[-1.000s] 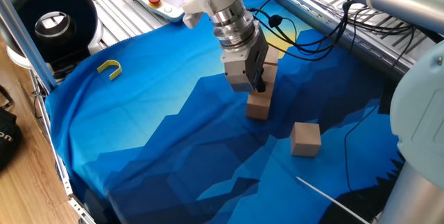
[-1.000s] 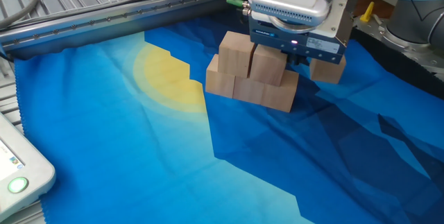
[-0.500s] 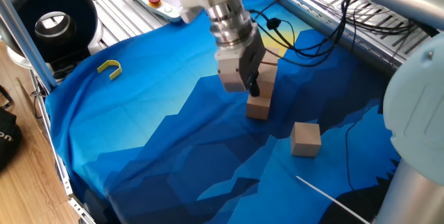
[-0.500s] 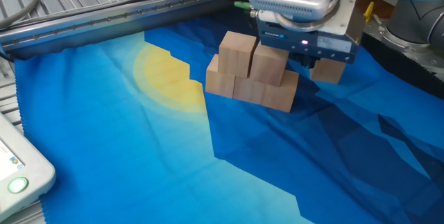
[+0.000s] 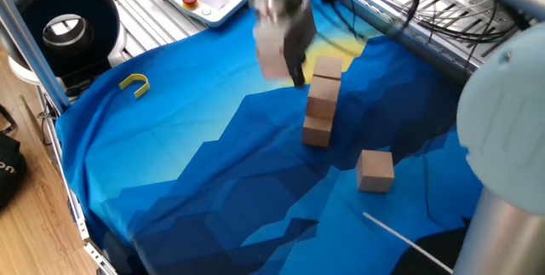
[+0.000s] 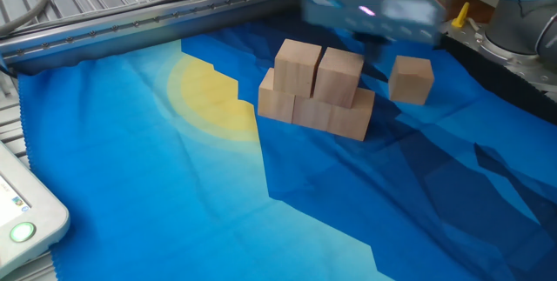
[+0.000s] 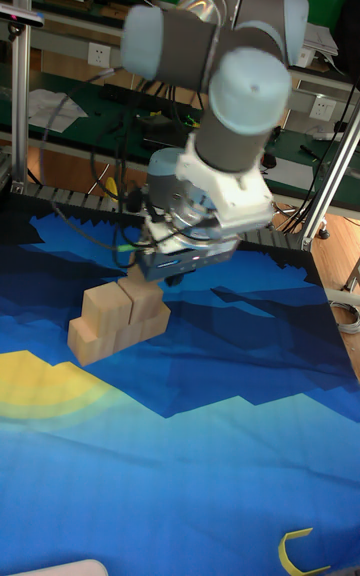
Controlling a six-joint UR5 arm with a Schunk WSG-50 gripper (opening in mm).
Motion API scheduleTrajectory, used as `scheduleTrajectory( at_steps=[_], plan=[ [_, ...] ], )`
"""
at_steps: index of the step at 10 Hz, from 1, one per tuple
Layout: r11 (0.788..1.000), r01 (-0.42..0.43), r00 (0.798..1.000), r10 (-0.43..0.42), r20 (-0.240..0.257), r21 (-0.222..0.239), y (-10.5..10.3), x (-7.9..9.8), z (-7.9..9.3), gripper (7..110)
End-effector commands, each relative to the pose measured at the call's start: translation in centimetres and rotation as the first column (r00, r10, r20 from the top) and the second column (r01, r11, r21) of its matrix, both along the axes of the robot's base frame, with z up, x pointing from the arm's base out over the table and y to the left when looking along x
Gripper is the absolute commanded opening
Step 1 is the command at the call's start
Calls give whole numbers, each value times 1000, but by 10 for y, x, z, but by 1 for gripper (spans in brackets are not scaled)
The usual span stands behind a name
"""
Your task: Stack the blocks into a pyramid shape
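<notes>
Your gripper (image 5: 285,58) hangs above the desk, pointing downward, motion-blurred in both fixed views. In one fixed view its pale body sits just under the metallic wrist, with one dark finger showing along the right side; nothing appears between the fingers, but the blur keeps you from judging their gap. In the other fixed view only the blurred underside of the gripper (image 6: 365,7) shows at the top edge. In the tall fixed view your arm bends down from grey rounded joints to the wrist, with the gripper (image 7: 180,261) tilted toward the left.
</notes>
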State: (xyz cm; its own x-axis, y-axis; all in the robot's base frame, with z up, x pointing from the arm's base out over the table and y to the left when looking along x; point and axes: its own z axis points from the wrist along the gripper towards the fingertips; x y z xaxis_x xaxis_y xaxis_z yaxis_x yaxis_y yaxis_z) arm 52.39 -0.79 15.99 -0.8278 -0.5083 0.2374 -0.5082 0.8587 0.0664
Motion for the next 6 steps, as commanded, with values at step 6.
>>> scheduleTrajectory(
  at_steps=[6],
  plan=[
    [969,-248,957,243,158,9,-156,79,-28,7]
  ],
)
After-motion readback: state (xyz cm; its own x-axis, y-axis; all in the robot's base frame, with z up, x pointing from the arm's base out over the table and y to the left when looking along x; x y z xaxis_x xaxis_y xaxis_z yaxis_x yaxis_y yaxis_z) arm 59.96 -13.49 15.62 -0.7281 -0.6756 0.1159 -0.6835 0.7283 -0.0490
